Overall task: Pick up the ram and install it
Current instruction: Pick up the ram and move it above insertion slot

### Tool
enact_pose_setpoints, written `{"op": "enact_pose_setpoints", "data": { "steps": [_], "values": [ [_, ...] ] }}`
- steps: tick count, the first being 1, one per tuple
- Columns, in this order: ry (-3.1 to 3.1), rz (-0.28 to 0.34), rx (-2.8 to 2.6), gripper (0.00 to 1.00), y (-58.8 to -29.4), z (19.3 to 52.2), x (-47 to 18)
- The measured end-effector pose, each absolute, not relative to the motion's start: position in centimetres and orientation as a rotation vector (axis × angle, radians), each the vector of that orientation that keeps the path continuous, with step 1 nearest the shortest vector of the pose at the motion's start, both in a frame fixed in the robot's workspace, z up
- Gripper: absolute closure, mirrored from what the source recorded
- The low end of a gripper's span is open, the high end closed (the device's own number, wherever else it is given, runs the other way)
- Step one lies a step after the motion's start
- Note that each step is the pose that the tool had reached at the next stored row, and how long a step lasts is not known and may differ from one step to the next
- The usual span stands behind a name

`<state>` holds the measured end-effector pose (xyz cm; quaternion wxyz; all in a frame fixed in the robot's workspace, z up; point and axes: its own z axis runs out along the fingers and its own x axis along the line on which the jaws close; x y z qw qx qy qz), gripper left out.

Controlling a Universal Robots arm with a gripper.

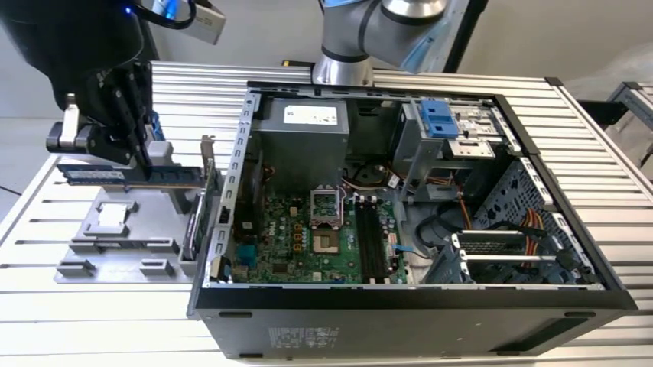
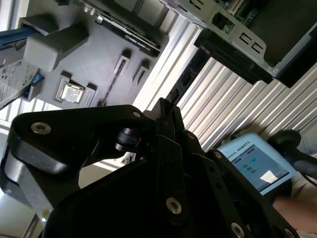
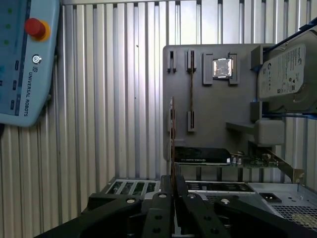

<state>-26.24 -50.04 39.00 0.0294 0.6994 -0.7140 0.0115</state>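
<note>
Gripper (image 1: pixel 151 172) is closed on the ram (image 1: pixel 97 174), fingers pinched tight with only the thin board between them. In the exterior view the stick hangs level, long edge horizontal, gripped toward the end nearer the case. The other end sticks out toward the exterior view's left.

The ram sits above the grey fixture plate (image 1: pixel 153 229), clear of its surface and outside the open PC case (image 1: pixel 408 321), on the exterior view's left of it.

In the first wrist view the ram (image 3: pixel 172 139) is edge-on, a thin strip running out from between the closed fingertips of the gripper (image 3: pixel 173 181). The same view shows a CPU (image 3: pixel 222 68) seated in its pocket on the plate, a hard drive (image 3: pixel 287 74) with blue rails at one end, and a graphics card (image 3: pixel 202 154) standing on edge on the side nearest the case.

The motherboard (image 1: pixel 306 237) lies flat in the case, with long black slots (image 1: pixel 365 237) beside the CPU socket.

A teach pendant (image 3: pixel 22 64) lies on the slatted aluminium table (image 1: pixel 102 321).
</note>
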Motion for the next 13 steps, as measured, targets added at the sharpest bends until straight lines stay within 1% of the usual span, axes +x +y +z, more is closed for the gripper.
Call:
{"op": "enact_pose_setpoints", "data": {
  "steps": [13],
  "values": [
    [-2.202,0.035,2.157,1.00,-50.04,39.00,-25.17]
  ]
}}
